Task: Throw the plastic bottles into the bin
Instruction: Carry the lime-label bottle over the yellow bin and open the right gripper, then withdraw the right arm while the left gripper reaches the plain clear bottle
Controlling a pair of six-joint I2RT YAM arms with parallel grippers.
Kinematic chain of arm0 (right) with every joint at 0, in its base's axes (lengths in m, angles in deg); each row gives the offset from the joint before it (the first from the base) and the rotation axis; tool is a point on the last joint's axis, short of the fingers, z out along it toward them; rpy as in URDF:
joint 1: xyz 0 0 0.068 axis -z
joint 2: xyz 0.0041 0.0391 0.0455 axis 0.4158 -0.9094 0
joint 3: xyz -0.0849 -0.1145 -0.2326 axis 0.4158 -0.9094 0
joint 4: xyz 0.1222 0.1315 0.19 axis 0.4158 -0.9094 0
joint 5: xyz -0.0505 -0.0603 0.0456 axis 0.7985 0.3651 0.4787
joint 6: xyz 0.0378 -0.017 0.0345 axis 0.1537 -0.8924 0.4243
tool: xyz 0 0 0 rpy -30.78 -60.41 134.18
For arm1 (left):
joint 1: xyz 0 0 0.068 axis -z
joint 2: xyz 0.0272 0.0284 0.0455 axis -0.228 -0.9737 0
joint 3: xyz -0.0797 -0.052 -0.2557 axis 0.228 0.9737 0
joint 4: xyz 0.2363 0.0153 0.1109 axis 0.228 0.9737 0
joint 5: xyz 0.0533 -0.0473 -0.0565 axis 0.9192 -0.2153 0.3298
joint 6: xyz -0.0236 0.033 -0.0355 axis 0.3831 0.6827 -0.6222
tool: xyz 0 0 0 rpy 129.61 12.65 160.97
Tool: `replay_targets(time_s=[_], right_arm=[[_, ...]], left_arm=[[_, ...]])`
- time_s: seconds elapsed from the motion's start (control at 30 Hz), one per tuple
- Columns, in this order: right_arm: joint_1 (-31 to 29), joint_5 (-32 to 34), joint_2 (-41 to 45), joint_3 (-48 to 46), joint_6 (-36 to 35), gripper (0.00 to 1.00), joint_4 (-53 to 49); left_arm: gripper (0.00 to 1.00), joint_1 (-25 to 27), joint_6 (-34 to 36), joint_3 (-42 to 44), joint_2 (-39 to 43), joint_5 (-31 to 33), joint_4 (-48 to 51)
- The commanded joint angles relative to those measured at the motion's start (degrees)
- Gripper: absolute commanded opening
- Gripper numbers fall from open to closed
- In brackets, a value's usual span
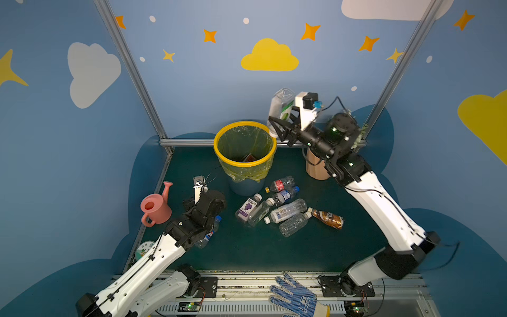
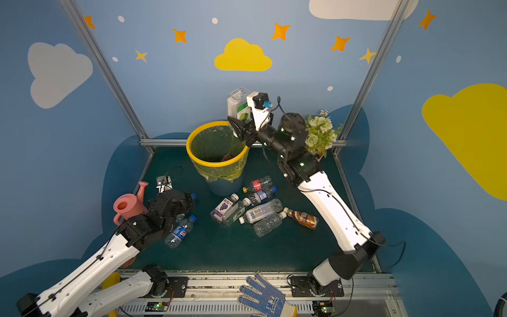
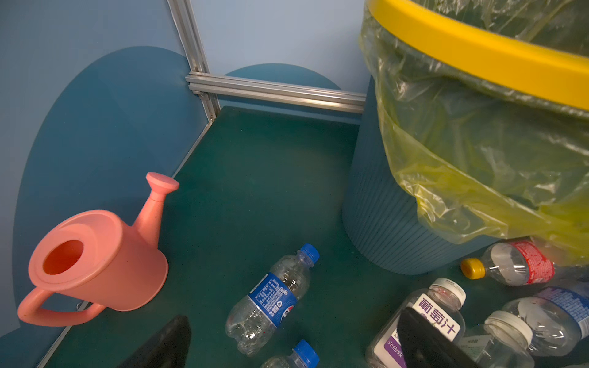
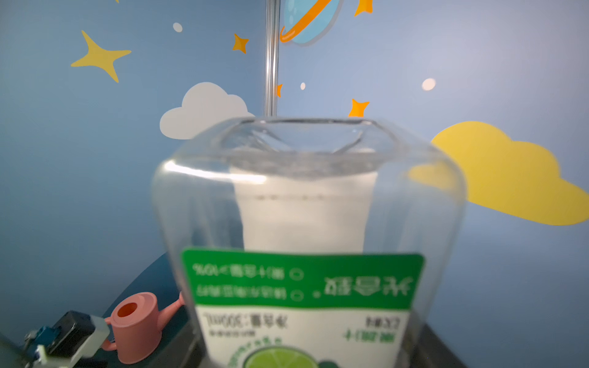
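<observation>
My right gripper (image 1: 277,126) is shut on a clear plastic bottle (image 1: 279,105) with a green lime label, held cap-down above the right edge of the bin (image 1: 245,164). The right wrist view is filled by this bottle (image 4: 302,223). The bin has a yellow rim and bag liner (image 3: 478,54). My left gripper (image 3: 293,347) hangs open, low over the floor at the left. A blue-label bottle (image 3: 271,302) and a blue-capped one (image 3: 298,355) lie between its fingers (image 3: 165,347). Several more bottles lie heaped before the bin, among them a grape-label one (image 1: 247,207) and a brown one (image 1: 327,218).
A pink watering can (image 1: 155,205) stands at the left wall beside my left arm. A peach flower pot (image 1: 315,167) with flowers (image 2: 319,134) stands behind my right arm. A green-white jar lid (image 1: 144,248) shows under the left arm. A dotted blue glove (image 1: 296,297) lies on the front rail.
</observation>
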Motion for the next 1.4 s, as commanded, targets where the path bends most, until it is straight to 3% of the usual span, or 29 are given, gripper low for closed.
replay_targets(time_s=[0.0,0.1,0.23,0.37,0.63,0.93,1.37], right_arm=[[0.7,-5.9,-11.2,7.3,4.7,0.62,-11.4],[1.6,-5.8,-16.4,15.3,4.3,0.79,-17.4],[3.1,-3.6,-17.8,25.9,2.0,0.88,-24.0],[4.2,-0.7,-12.3,25.4,0.1,0.93,-23.9],[5.5,6.4,4.7,1.6,-2.6,0.93,-15.2],[13.4,8.1,17.2,-24.2,6.7,0.94,-11.8],[20.0,8.2,28.8,-47.6,16.5,0.93,-11.9]], left_arm=[[1.0,0.9,-0.5,-0.4,-0.4,2.2,0.1],[1.0,1.0,1.8,-1.1,-0.2,2.7,0.7],[1.0,1.8,4.8,-2.4,0.0,3.9,2.6],[1.0,4.9,6.2,-2.2,-0.1,5.7,1.6],[1.0,10.9,11.4,-3.0,-4.2,5.5,-2.5],[1.0,15.1,13.0,-4.3,-11.4,-3.8,-4.4],[0.98,16.6,14.5,-13.3,-26.8,-16.8,1.4]])
